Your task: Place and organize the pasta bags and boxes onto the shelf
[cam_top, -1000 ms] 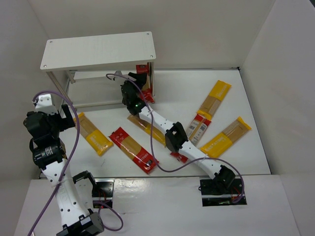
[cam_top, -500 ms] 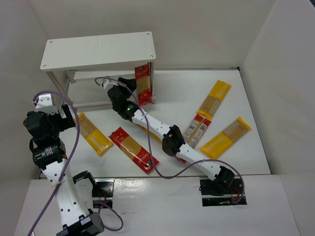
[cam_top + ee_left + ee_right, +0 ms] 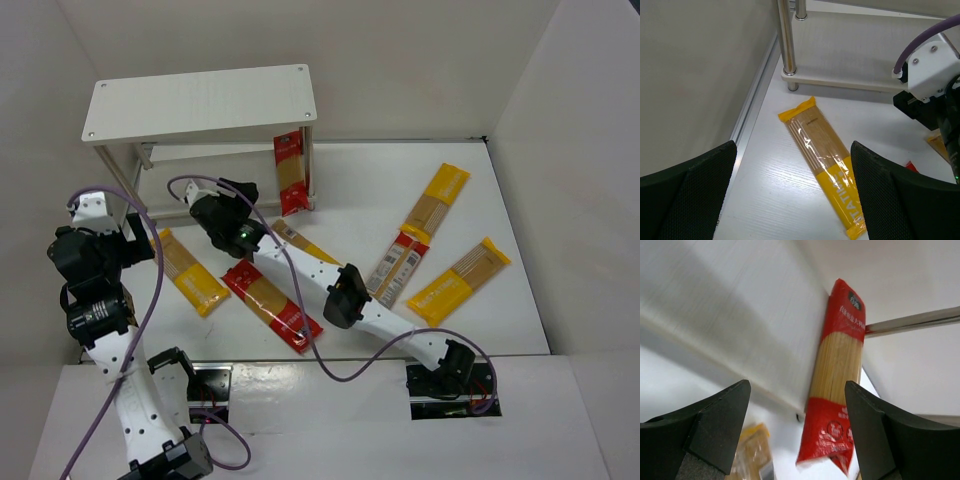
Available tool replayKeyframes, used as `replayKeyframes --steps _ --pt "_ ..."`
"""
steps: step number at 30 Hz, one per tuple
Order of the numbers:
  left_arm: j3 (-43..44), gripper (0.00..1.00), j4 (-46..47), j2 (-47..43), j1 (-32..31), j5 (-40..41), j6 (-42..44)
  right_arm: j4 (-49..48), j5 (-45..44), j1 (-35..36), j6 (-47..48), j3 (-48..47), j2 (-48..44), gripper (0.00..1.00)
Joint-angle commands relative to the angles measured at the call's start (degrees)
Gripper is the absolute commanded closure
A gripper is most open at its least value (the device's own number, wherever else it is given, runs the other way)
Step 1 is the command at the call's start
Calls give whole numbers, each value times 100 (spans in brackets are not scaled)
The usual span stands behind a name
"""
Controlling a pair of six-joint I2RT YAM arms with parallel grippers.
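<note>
The shelf [image 3: 200, 100] stands at the back left. One red pack [image 3: 289, 172] leans upright against its right end, and it shows in the right wrist view as a red pack [image 3: 837, 385] beyond the fingers. My right gripper [image 3: 238, 195] hovers in front of the shelf, left of that pack; here the gripper [image 3: 797, 440] is open and holds nothing. My left gripper [image 3: 790, 200] is open above a yellow pack [image 3: 825, 160] lying flat; from above it sits at the left [image 3: 138, 243]. More packs lie on the table: yellow [image 3: 188, 272], red [image 3: 270, 305], yellow [image 3: 436, 200].
A yellow pack [image 3: 300, 245] lies partly under the right arm. A red and grey pack [image 3: 400, 262] and a yellow one [image 3: 458, 278] lie to the right. A shelf leg [image 3: 786, 45] stands near the left wall. White walls enclose the table.
The right arm has swung left, away from the red pack, which stays leaning at the shelf's right end. The left arm has not moved.
</note>
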State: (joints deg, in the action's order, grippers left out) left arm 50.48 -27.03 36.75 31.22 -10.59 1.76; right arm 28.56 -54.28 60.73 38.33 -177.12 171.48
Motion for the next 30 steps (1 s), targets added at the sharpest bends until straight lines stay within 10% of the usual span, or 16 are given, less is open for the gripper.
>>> replayKeyframes --steps 1,13,19,30 --pt "111 0 119 -124 42 -180 123 1291 321 272 -755 -271 -1053 16" --pt "111 0 119 -124 42 -443 176 4569 2218 457 -1952 -271 -2091 16" --pt "111 0 -48 42 42 -760 333 4624 2598 396 -1864 423 -3418 16" --pt "111 0 -101 95 42 -1112 448 4624 2888 265 -1723 4023 -6246 16"
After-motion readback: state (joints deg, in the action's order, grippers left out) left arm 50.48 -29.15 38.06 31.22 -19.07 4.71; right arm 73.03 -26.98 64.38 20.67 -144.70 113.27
